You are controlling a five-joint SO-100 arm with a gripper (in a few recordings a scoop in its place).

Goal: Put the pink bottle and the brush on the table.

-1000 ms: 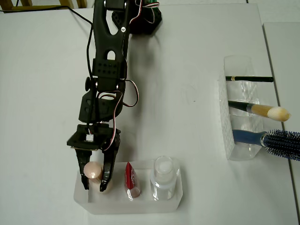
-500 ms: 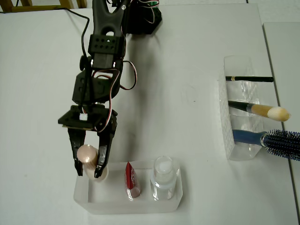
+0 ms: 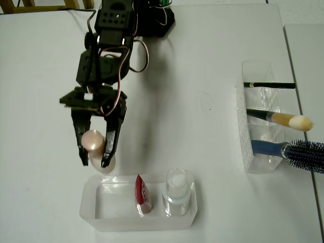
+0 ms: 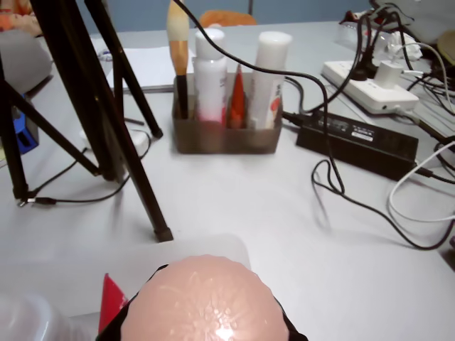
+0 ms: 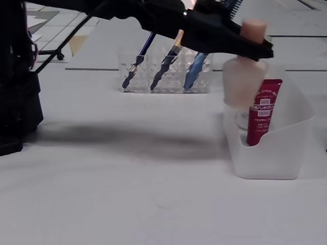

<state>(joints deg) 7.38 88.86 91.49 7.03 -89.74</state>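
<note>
The pink bottle (image 3: 96, 147) has a glossy smooth cap; the tray (image 3: 101, 215) is frosted translucent plastic; the tabletop (image 3: 202, 126) is matt white.

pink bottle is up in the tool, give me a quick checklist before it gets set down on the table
1. Grip: tool shut on the pink bottle at the cap: ok.
2. Bottle clear of the white bin: ok; overhead it hangs past the bin's rim, and in the fixed view its base is above the rim.
3. Bare table beside the tool for the drop: ok.
4. Bottle upright: roughly ok in the fixed view.
5. Red tube and clear bottle upright in the bin: ok.
6. Brush in the clear holder, not yet moved: ok.
</note>
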